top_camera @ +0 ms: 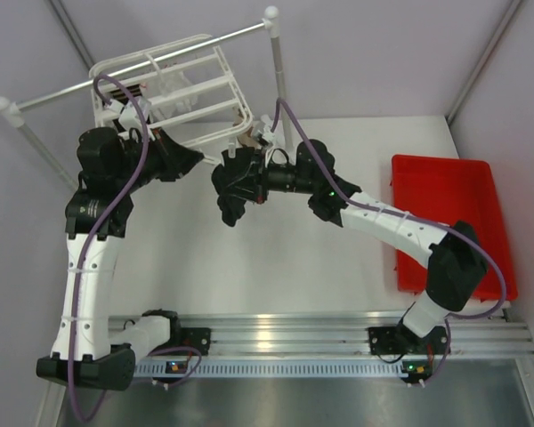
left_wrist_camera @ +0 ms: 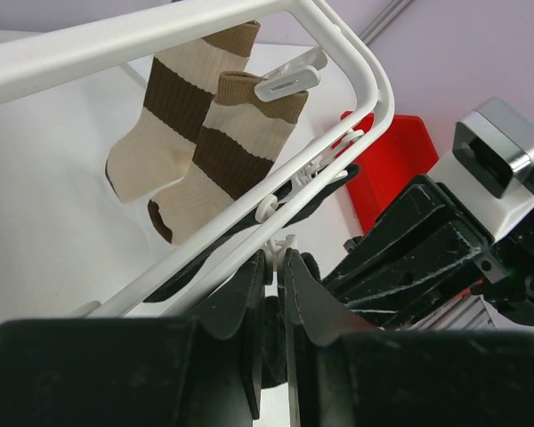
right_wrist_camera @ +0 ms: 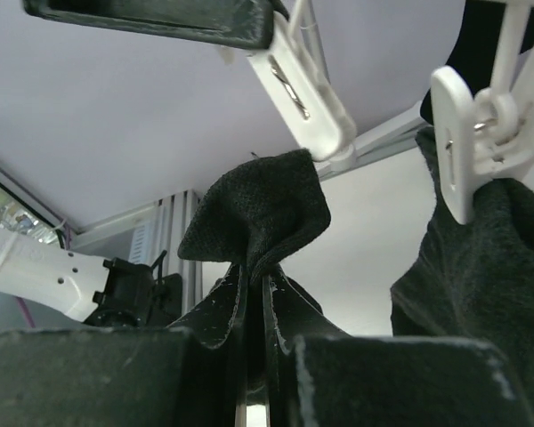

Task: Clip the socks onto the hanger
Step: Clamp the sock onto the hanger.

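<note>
The white table (top_camera: 249,267) is carrying a red tray (top_camera: 445,213), lying well off to the right pincer's (right_wrist_camera: 254,294) right.

A red plastic bin (top_camera: 438,197) sits on the white table (top_camera: 249,267) along its right edge, reaching toward the near right corner. A grey metal rail with white ball ends (top_camera: 62,92) stands on posts across the far left corner. An aluminium extrusion (top_camera: 285,338) runs along the near edge. Pale lilac walls (top_camera: 383,53) enclose the bench.
</note>
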You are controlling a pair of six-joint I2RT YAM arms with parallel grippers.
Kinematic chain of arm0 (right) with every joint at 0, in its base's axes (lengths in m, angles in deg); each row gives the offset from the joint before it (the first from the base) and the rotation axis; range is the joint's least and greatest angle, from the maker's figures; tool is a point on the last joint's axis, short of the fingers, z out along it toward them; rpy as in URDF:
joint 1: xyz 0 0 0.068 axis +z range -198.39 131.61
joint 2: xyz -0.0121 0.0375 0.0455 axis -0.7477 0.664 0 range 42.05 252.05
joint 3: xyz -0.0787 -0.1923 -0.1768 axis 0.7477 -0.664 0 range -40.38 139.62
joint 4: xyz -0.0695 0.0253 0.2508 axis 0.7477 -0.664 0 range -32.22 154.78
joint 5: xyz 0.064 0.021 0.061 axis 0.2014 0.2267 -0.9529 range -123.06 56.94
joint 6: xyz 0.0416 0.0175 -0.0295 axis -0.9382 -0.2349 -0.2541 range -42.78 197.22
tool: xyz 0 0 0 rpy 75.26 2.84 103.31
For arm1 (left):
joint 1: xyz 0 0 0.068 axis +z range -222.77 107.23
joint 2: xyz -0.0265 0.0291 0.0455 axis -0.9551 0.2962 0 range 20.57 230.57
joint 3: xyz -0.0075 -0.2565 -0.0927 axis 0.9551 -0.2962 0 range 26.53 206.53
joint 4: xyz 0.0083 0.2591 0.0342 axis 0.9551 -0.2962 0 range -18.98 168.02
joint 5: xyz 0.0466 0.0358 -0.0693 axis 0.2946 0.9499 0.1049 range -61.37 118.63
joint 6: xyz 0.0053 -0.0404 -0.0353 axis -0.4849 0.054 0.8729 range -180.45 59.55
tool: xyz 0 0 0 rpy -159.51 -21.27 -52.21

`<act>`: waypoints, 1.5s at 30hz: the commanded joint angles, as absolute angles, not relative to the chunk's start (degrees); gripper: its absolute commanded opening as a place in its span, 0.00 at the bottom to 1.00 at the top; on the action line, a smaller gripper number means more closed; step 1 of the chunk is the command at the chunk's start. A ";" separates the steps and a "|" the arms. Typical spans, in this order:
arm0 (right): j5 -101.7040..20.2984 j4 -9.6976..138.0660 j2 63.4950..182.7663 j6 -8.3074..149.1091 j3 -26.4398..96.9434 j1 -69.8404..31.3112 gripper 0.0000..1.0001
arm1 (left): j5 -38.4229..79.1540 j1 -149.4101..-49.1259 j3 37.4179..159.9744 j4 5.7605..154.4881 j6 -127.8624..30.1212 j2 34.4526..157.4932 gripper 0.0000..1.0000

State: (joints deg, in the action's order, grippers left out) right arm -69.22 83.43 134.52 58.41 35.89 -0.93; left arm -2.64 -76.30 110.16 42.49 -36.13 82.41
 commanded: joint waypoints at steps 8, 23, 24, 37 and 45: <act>-67.87 91.14 135.74 56.65 38.28 -1.99 0.00 | -4.95 -76.20 108.97 45.06 -34.43 81.04 0.00; -69.80 91.67 133.90 57.35 34.41 -3.13 0.00 | -4.68 -76.20 109.41 44.98 -34.26 81.21 0.00; -69.89 91.67 133.81 57.27 34.50 -3.48 0.00 | -4.68 -76.20 109.49 44.97 -34.17 81.39 0.00; -71.03 92.81 134.16 55.42 34.85 -4.88 0.00 | -5.91 -76.20 110.11 44.62 -34.61 81.65 0.00; -71.38 92.73 135.56 55.86 37.84 -4.89 0.00 | -7.67 -76.20 109.67 44.18 -34.79 81.91 0.00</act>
